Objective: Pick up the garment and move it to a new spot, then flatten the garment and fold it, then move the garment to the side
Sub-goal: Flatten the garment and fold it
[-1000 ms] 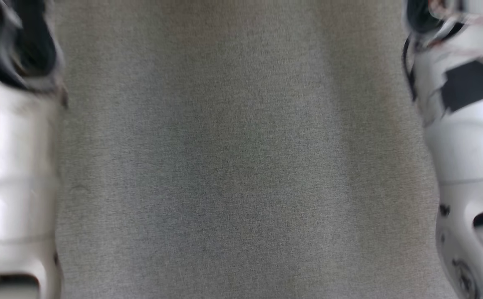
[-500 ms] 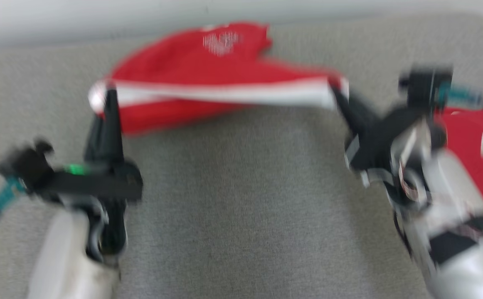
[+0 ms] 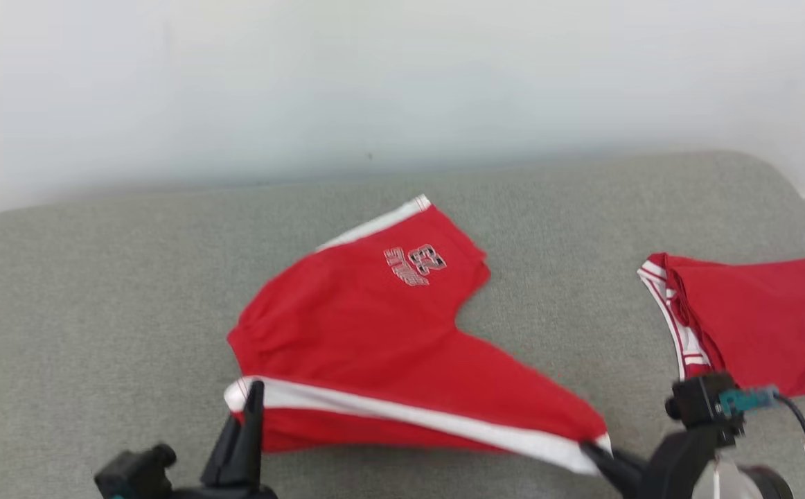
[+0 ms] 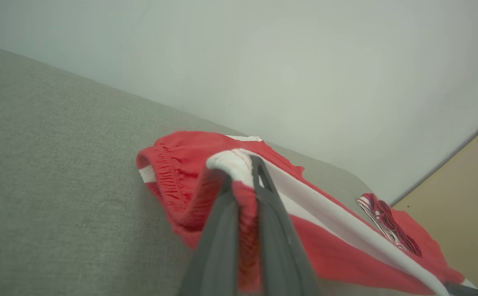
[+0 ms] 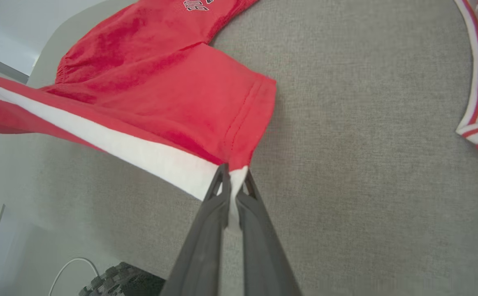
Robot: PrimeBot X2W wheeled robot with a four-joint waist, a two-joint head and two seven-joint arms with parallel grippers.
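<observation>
The garment (image 3: 368,326) is a pair of red shorts with a white side stripe and a small number print, lying on the grey cushion (image 3: 98,291). My left gripper (image 3: 253,395) is shut on the waistband corner at the stripe's left end. In the left wrist view that corner (image 4: 239,164) sits pinched between my fingers. My right gripper (image 3: 596,450) is shut on the leg hem at the stripe's other end. In the right wrist view my gripper (image 5: 233,176) pinches the hem (image 5: 255,119), and the striped edge is stretched between both grippers, raised off the cushion.
A second red garment (image 3: 749,319) with striped white trim lies folded at the cushion's right end. A pale wall (image 3: 375,76) rises behind the cushion's far edge. In the right wrist view a white cable (image 5: 74,267) lies on the floor past the cushion's rim.
The head camera has swung upward, from bare cushion and forearms to the whole garment and wall. Both grippers keep their hold on the striped edge.
</observation>
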